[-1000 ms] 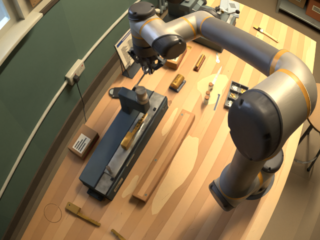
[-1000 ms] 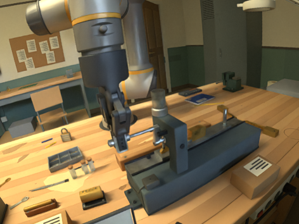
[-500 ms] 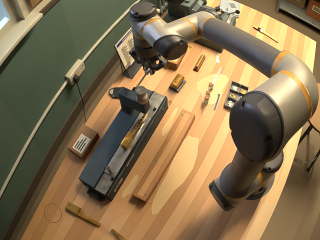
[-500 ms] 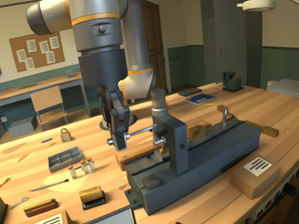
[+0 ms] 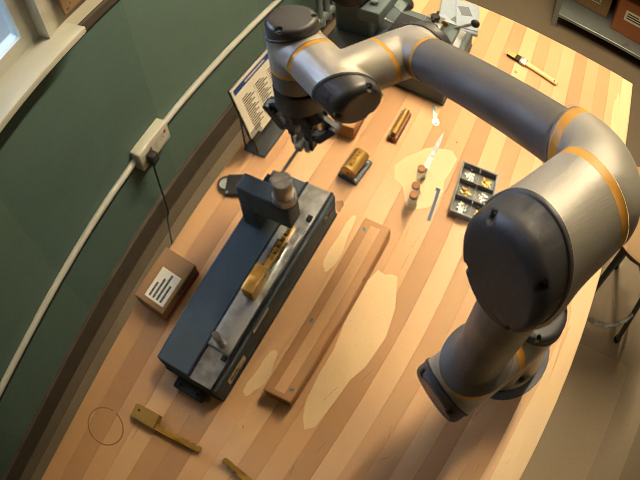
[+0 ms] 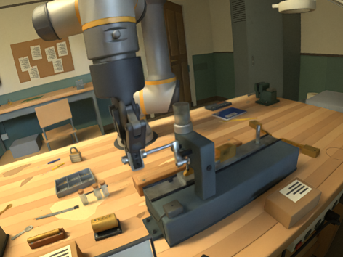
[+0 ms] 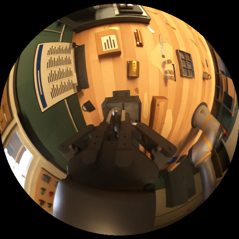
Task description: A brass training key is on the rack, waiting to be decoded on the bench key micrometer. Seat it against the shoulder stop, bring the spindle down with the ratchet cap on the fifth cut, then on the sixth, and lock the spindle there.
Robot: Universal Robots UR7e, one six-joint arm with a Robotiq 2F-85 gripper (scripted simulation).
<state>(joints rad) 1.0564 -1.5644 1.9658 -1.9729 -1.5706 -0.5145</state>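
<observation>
My gripper (image 6: 133, 159) (image 5: 305, 142) (image 7: 116, 121) hangs beyond the head end of the bench key micrometer (image 5: 248, 281) (image 6: 221, 178). The metal lock lever (image 6: 158, 149) (image 7: 116, 118) that sticks out of the micrometer's head is held in my closed fingers. The ratchet cap (image 5: 283, 187) (image 6: 181, 116) stands upright on top of the head. The brass key (image 5: 266, 261) (image 6: 227, 149) lies along the micrometer's bed, its bow towards the far end from me.
A long wooden rack (image 5: 331, 305) lies beside the micrometer. A chart stand (image 5: 253, 95) is behind my gripper. A brass lock block (image 5: 354, 164), small vials (image 5: 416, 186) and a parts tray (image 5: 473, 191) sit on the bench to the right. A cardboard box (image 5: 166, 281) lies by the wall.
</observation>
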